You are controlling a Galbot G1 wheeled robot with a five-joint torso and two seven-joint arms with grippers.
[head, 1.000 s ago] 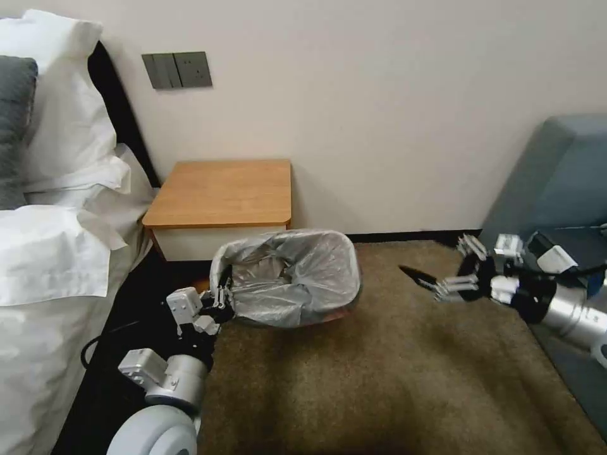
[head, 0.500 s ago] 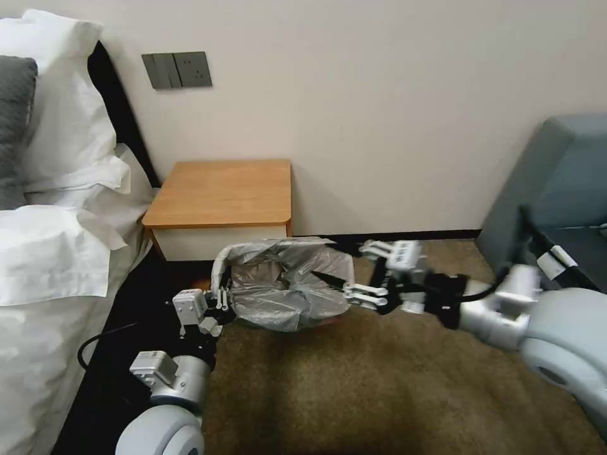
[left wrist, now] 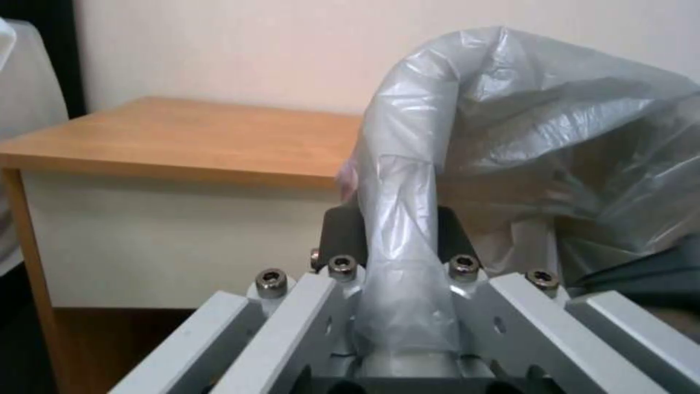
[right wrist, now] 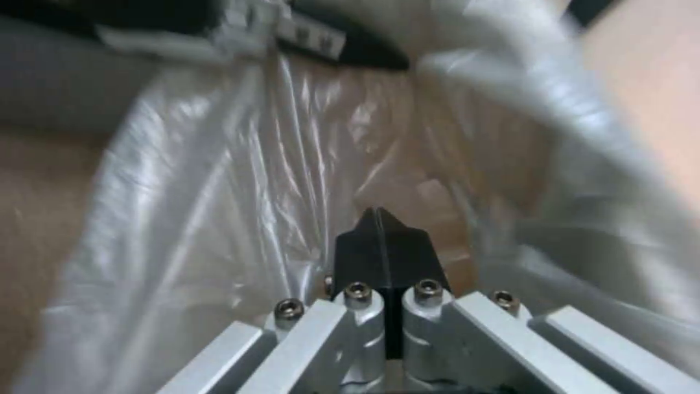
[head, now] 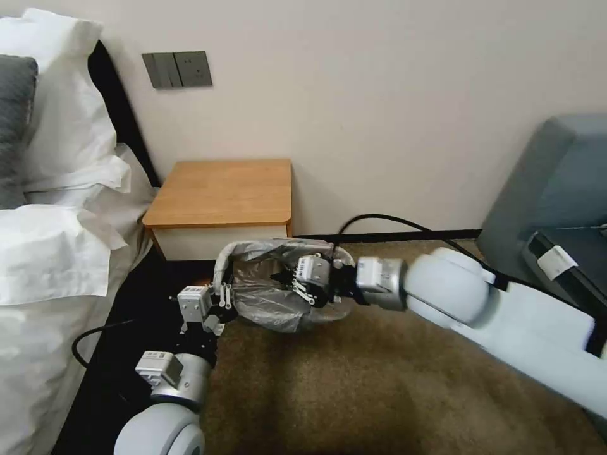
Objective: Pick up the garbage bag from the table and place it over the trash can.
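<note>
The grey translucent garbage bag (head: 278, 302) is draped over the trash can (head: 334, 314) held up above the carpet in front of the table (head: 221, 189). My left gripper (head: 221, 304) is at the can's left rim and shut on the bag-covered edge. In the left wrist view the garbage bag (left wrist: 408, 219) runs between its black pads (left wrist: 341, 232). My right gripper (head: 282, 279) reaches in from the right and sits inside the bag's mouth. In the right wrist view its fingertips (right wrist: 379, 241) are pressed together with nothing between them, and the bag (right wrist: 219, 180) surrounds them.
The bed with white pillows (head: 57, 208) lies to the left, close to my left arm. A grey sofa (head: 556, 183) stands at the right. The wall with a switch plate (head: 177, 69) is behind the table. Brown carpet (head: 354, 392) is open in front.
My right arm has swung left across the carpet from near the sofa, and its gripper is now inside the bag's mouth. The left gripper has stayed on the rim.
</note>
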